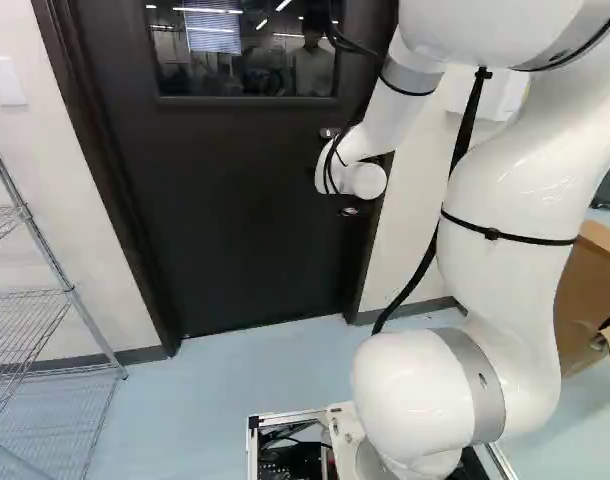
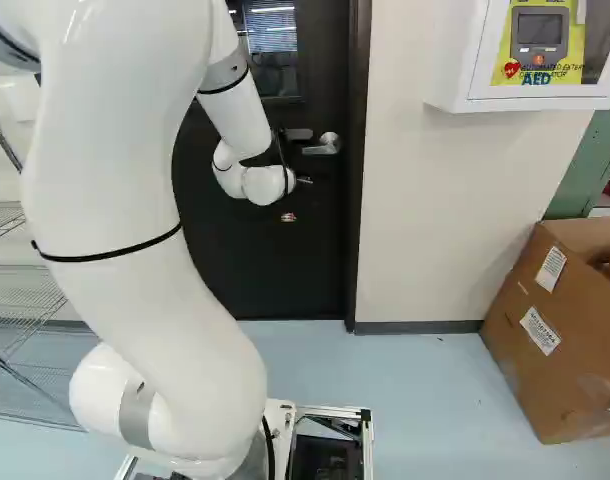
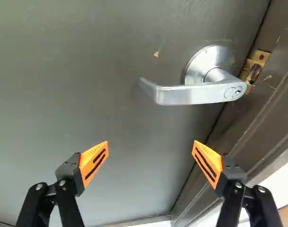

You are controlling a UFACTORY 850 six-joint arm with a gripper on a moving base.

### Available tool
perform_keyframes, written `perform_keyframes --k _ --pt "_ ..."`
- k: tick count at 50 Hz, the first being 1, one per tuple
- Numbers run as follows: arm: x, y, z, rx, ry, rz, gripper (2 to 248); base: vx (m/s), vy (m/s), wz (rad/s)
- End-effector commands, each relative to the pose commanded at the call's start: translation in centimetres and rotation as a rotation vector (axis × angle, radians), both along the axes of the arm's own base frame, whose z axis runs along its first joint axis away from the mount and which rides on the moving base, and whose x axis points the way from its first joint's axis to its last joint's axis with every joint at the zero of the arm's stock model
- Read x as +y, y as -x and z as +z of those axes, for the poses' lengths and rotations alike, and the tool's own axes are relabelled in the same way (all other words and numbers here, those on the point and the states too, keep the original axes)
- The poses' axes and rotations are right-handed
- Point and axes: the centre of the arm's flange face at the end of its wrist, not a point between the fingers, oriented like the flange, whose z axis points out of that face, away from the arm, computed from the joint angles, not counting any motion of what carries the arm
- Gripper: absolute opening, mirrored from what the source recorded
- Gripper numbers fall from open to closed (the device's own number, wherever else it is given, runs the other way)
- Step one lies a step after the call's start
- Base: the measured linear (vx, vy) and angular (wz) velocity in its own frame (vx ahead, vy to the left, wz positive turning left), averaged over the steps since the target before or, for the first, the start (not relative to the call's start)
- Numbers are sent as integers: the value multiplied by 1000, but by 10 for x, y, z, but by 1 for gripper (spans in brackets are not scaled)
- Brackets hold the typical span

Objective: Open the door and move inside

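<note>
Orange pads (image 3: 94, 163) tip the fingers of the claw (image 3: 150, 145), which stand wide apart with nothing between them; no contact with door or lever is seen. Lever handle (image 3: 193, 94) lies ahead of the claw, offset toward the door frame (image 3: 250, 125), and appears level. Door (image 1: 220, 215) appears closed. Step in hand, as judged: reaching the lever. Recommended: shift the claw toward the frame side, line it up with the lever's free portion, clear of the round rose (image 3: 212, 59), and advance squarely before applying pressure. Turning should follow the lever's arc, since a straight drag may slip off the smooth metal. Swing direction cannot be determined; test gently once unlatched. Risk: the frame-side finger may strike the frame.
</note>
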Motion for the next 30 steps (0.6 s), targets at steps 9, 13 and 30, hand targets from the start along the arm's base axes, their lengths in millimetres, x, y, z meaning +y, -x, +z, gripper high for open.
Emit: perform_keyframes --k 9,13,30 --pt "-1 -8 -1 -2 -6 -10 247 0 0 0" --pt "-2 -15 -2 -4 -14 -23 247 0 0 0" --pt "-5 -49 -4 -18 -40 -65 247 0 0 0"
